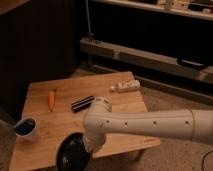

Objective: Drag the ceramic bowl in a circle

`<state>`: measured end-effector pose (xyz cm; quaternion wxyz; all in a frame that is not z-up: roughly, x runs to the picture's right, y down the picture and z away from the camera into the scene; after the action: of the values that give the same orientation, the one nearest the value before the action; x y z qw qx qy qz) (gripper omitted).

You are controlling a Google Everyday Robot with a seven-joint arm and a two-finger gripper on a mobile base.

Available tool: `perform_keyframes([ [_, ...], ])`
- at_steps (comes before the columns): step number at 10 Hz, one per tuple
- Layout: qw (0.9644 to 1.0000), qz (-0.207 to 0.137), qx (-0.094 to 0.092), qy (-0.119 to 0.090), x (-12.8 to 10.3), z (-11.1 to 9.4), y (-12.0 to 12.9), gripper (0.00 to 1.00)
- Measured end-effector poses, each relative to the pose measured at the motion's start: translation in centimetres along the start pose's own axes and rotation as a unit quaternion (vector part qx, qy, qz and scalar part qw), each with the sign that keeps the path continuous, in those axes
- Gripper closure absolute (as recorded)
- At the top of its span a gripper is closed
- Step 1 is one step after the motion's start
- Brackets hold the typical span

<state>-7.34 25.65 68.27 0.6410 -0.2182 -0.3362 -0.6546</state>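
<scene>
The ceramic bowl (73, 153) is wide, shallow and black. It is held above the front edge of the wooden table (120, 107), left of centre, partly cut off by the bottom of the view. My white arm (150, 125) reaches in from the right. My gripper (90, 148) is at its end, pointing down at the bowl's right rim. The wrist hides most of it.
A white cup with a blue inside (25, 128) stands at the table's front left. An orange carrot (51, 99) and a black ribbed block (82, 104) lie mid-table. A white oblong object (125, 86) lies at the far right edge. A dark shelf unit stands behind.
</scene>
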Motion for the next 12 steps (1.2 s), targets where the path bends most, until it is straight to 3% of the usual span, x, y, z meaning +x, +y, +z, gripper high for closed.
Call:
perform_keyframes([
  [2,0.9998,0.021,-0.002,-0.006,1.9,0.4,0.5,1.00],
  [6,0.9965,0.083,0.001,-0.011,8.1,-0.1,1.4,1.00],
  [9,0.9913,0.129,-0.023,-0.011,11.8,0.6,1.5,1.00],
  [11,0.9868,0.155,-0.045,-0.007,13.3,1.0,3.4,1.00],
  [12,0.9826,0.176,-0.059,-0.003,13.7,1.1,5.2,1.00],
])
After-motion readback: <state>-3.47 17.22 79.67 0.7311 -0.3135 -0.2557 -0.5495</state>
